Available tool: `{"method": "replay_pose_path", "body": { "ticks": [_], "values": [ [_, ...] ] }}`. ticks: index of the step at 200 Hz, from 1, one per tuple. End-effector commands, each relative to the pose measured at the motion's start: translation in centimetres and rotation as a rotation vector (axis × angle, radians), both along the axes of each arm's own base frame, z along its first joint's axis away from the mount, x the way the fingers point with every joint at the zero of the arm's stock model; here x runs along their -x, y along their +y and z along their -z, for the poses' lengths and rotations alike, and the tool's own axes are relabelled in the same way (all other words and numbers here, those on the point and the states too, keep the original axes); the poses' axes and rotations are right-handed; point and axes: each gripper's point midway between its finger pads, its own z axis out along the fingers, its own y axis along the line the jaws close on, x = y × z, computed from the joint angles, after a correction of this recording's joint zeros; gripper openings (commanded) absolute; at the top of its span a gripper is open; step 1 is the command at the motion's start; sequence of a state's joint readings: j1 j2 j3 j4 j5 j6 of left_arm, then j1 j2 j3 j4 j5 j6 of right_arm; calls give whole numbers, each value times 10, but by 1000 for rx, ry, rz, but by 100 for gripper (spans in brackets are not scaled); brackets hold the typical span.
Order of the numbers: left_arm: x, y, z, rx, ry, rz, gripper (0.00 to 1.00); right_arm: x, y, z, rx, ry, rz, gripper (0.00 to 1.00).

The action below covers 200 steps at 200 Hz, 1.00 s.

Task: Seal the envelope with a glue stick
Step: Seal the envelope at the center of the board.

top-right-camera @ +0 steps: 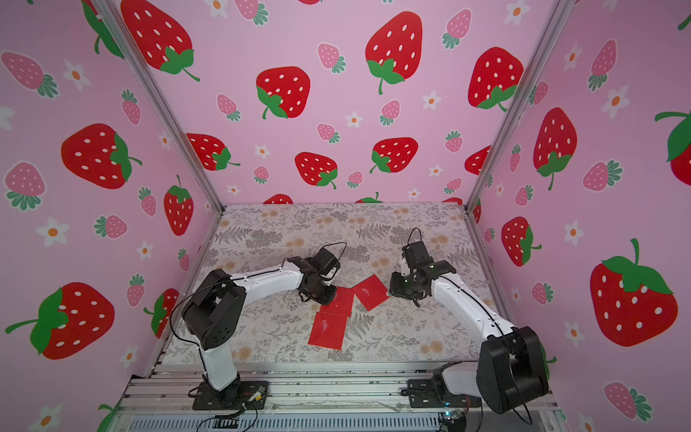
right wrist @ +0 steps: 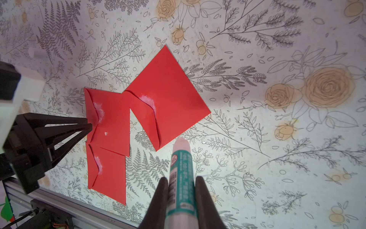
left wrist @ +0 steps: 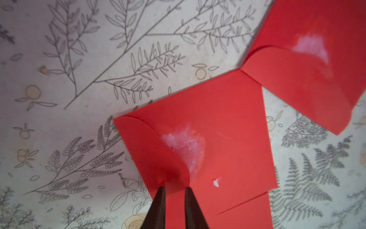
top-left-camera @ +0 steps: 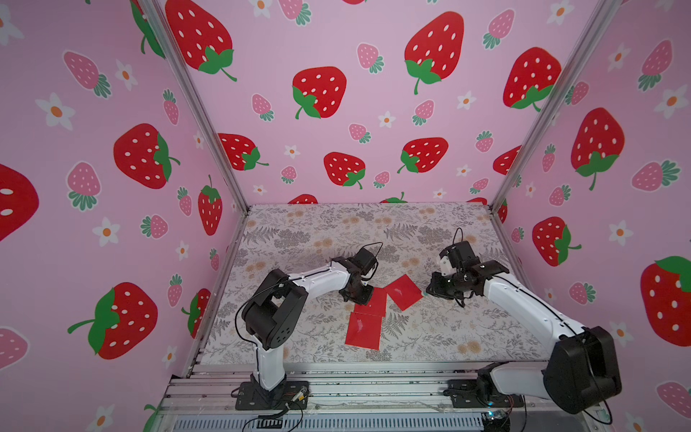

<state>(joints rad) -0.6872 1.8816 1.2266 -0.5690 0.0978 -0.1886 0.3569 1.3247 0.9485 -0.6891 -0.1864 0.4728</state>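
Three red envelopes lie overlapping on the floral table. The middle envelope (left wrist: 227,119) (top-left-camera: 372,306) has white glue (left wrist: 186,146) smeared beside its folded flap (left wrist: 150,154). My left gripper (left wrist: 175,188) (top-left-camera: 361,297) stands over that flap, jaws a narrow gap apart, both tips just above the flap, nothing pinched. My right gripper (right wrist: 181,178) (top-left-camera: 430,291) is shut on the glue stick (right wrist: 181,170), a white tube with a teal label and an uncapped pale tip. It hovers just off the corner of the far envelope (right wrist: 170,89) (top-left-camera: 404,291), apart from it.
The near envelope (right wrist: 111,174) (top-left-camera: 362,331) tucks under the middle one, close to the front aluminium rails (top-left-camera: 336,377). Both outer envelopes show glue smears at closed flaps. Pink strawberry walls (top-left-camera: 112,187) enclose three sides. Bare floral cover (top-left-camera: 411,232) stretches behind the arms.
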Motion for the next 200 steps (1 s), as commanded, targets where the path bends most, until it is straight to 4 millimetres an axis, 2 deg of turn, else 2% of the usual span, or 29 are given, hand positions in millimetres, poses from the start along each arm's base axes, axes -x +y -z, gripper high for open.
{"method": "replay_pose_path", "body": {
  "ticks": [1,42,118,161,182,200],
  "values": [
    [8,8,21,-47,46,-1,18,3,0,-1,-2,27,0,0],
    [24,23,49,-194,84,37,18,6,-4,0,15,26,-2,0],
    [38,38,72,-350,128,50,19,8,-4,4,19,28,-14,0],
    [53,48,88,-476,193,83,19,10,-5,6,23,29,-19,0],
    [49,48,85,-519,183,115,19,10,-6,5,26,29,-18,0],
    [37,33,70,-430,124,115,19,10,-5,4,26,27,-18,0]
  ]
}}
